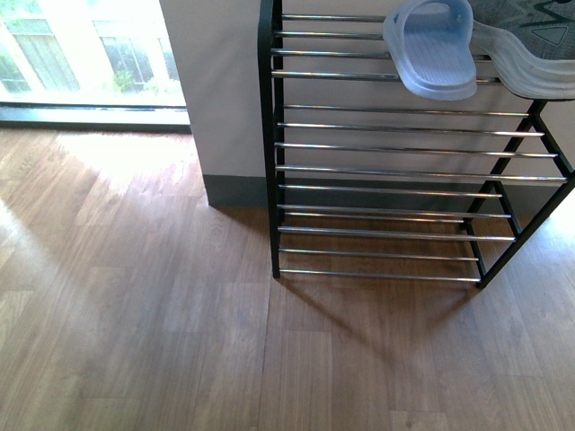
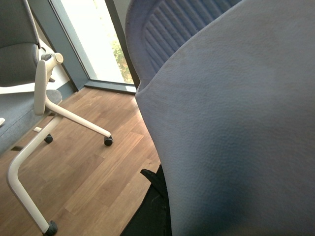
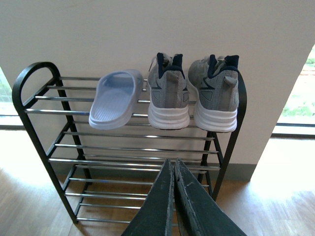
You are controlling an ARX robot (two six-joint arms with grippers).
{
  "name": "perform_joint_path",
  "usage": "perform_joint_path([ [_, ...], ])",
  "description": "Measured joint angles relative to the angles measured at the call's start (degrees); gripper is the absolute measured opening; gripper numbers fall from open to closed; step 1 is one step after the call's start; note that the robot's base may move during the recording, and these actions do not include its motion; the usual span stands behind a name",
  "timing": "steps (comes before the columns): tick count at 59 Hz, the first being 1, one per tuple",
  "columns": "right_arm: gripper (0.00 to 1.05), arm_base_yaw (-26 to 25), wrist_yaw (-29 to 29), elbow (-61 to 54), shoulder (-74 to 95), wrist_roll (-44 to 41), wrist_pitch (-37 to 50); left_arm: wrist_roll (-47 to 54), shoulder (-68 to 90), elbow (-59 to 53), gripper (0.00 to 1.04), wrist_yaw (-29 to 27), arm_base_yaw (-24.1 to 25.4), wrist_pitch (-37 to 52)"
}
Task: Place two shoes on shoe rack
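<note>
Right gripper (image 3: 173,169) is closed and empty at lower centre; the left apparently holds a light, flexible blue slide (image 2: 231,123), best gripped by its strap.

The shoe rack (image 3: 133,147) holds one slide (image 3: 115,105) and two grey sneakers (image 3: 192,93) on top.

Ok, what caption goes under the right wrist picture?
One pale blue slide and two grey sneakers on the shoe rack's top shelf, closed right fingers in front.
</note>
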Motion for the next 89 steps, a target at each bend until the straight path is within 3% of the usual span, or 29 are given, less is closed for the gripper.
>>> perform_joint_path([
  [6,0.01,0.0,0.0,-2.0,-1.0,0.0,1.8,0.0,0.0,0.0,0.02,0.0,0.0,0.0],
  [42,0.01,0.0,0.0,-2.0,-18.0,0.0,-14.3,0.0,0.0,0.0,0.02,0.0,0.0,0.0],
  [83,0.01,0.0,0.0,-2.0,-29.2,0.0,-25.4,0.0,0.0,0.0,0.02,0.0,0.0,0.0],
  [89,0.01,0.0,0.0,-2.0,-35.4,0.0,-33.6,0.0,0.0,0.0,0.02,0.0,0.0,0.0],
])
